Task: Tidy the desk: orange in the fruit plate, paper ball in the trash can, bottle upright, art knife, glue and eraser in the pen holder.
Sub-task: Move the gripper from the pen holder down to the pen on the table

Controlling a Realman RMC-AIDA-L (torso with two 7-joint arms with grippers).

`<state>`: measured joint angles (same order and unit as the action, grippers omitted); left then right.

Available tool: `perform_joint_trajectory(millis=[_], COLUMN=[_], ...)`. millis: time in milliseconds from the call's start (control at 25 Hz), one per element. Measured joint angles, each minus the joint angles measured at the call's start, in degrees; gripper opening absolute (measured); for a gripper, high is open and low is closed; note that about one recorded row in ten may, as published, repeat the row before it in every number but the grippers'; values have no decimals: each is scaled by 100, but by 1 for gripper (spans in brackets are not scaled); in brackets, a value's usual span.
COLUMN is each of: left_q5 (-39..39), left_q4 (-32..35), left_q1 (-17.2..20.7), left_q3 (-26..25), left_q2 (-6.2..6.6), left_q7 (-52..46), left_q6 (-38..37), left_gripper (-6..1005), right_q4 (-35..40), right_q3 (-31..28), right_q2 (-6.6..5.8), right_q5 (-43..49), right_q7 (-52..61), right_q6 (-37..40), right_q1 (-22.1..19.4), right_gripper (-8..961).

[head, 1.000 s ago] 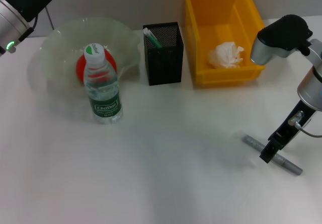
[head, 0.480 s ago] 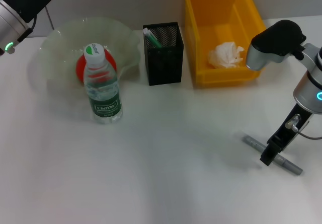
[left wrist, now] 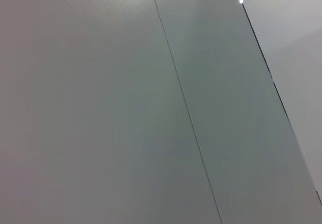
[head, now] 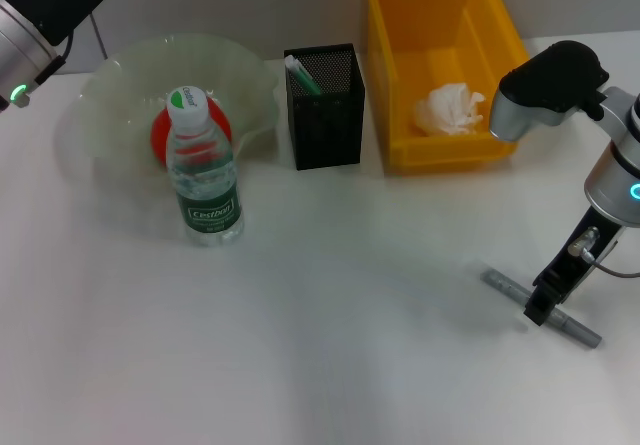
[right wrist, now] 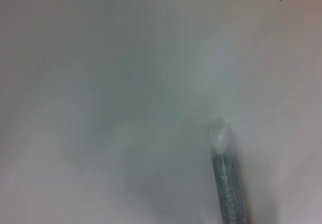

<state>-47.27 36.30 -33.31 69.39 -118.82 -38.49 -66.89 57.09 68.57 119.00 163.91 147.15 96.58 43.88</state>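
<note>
A grey art knife (head: 506,286) lies flat on the white desk at the right front; it also shows in the right wrist view (right wrist: 229,191). My right gripper (head: 541,308) is down on the knife's middle, touching or just above it. The water bottle (head: 204,173) stands upright in front of the clear fruit plate (head: 110,85), which holds the orange (head: 160,137). The black mesh pen holder (head: 325,115) has a green and white stick (head: 300,73) in it. The paper ball (head: 450,108) lies in the yellow bin (head: 390,75). No eraser shows. My left arm (head: 25,35) is parked at the far left.
The yellow bin stands just behind my right arm's elbow (head: 550,80). The left wrist view shows only a grey panelled wall (left wrist: 151,103). The desk's front and middle are bare white surface (head: 320,345).
My right gripper has shifted a little to the right along the knife. The knife, the bottle and the left arm have not moved.
</note>
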Motion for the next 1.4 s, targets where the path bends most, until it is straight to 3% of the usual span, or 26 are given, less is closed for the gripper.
perform_joint_trajectory(millis=[280,1400], left_q5=[0,-1], left_q4=[8,9], left_q1=[0,45], left_q3=[33,40], left_q2=[8,17], left_q7=[0,0], left_q6=[-27,-107], left_gripper=[705,705], right_q4=[-91,-203], right_q3=[119,350], right_q2=[0,2], right_q5=[36,177], right_q7=[36,209], right_q6=[9,19], right_q1=[60,129], right_gripper=[421,397])
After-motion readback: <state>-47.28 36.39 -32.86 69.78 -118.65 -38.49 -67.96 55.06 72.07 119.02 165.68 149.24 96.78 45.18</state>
